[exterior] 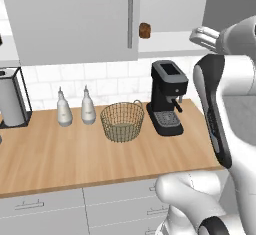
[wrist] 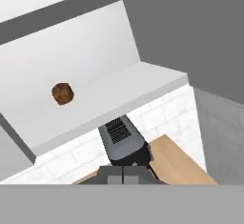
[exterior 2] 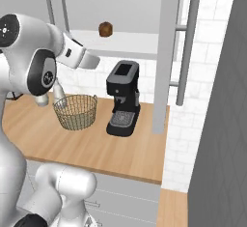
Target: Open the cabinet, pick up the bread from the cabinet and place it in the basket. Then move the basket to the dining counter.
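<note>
Now the clenched two-finger gripper (wrist: 123, 170) must open, then approach the small dark brown bread (wrist: 63, 94) at ten o'clock on the white cabinet shelf (wrist: 143, 77).

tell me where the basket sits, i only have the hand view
Observer: The basket stands on the wooden worktop, between two white bottles and the black coffee machine.
Operator: anything in it
Observer: No, it is empty; the bread lies on the white shelf of the cabinet above.
Operator: both doors open
Observer: The right door stands swung open; the left door is shut.
</note>
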Tool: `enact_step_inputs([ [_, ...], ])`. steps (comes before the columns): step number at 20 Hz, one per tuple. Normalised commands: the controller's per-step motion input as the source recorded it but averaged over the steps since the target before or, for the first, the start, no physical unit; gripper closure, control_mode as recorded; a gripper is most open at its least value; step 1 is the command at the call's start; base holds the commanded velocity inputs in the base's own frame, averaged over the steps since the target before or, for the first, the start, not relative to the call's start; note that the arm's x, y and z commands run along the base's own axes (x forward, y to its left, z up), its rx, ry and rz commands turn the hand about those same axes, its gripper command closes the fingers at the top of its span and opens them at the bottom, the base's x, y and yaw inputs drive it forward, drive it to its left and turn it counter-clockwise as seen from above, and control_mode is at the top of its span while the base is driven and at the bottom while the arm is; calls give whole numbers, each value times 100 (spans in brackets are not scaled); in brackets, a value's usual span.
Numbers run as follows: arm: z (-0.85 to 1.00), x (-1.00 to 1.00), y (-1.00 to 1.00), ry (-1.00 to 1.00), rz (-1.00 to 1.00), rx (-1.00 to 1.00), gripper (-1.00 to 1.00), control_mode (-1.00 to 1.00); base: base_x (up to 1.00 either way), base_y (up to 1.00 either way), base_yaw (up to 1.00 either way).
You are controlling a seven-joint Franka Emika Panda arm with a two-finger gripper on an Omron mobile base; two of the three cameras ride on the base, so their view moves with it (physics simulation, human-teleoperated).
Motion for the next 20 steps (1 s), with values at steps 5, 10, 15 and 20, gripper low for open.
enact_step_inputs([
  [5, 1, 44, 45, 5, 45, 0, -100, -100, 0, 0, 0],
  [10, 10, 45, 28, 1, 5, -3, -100, -100, 0, 0, 0],
  [15, 2, 45, 21, 0, -2, -4, -100, -100, 0, 0, 0],
  [20, 0, 52, 0, 0, 12, 0, -100, -100, 0, 0, 0],
])
